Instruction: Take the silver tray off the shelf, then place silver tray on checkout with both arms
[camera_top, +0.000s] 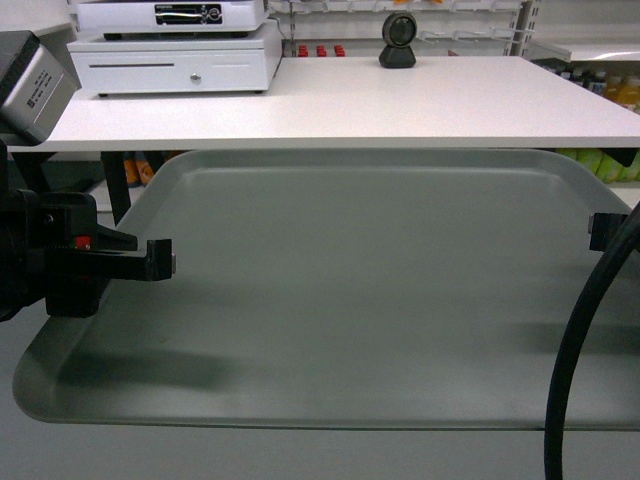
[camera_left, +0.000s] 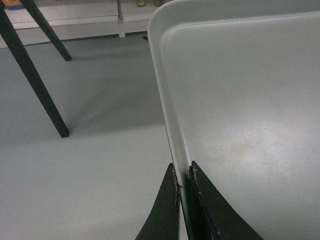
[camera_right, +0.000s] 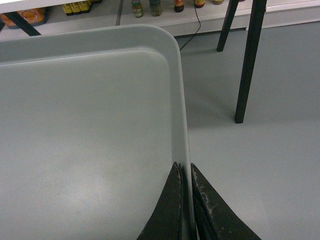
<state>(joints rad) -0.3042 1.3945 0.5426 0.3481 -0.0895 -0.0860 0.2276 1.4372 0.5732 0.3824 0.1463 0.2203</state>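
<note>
We carry the silver tray (camera_top: 350, 290) in mid-air below the near edge of the checkout tabletop (camera_top: 400, 110), left tool (camera_left: 183, 184) and right tool (camera_right: 185, 176) each pinching only its rim, so uneven lifting could tilt it loose or knock that edge.

The left gripper (camera_top: 160, 262) is matte black and blocky, with a small red part on the black arm body behind it. Above it sits a grey camera box (camera_top: 32, 88) bearing a small printed label. A thick black cable (camera_top: 580, 340) curves up on the right. In the wrist views the fingers (camera_left: 165, 210) are black, tapering, with scuffed pale edges.
</note>
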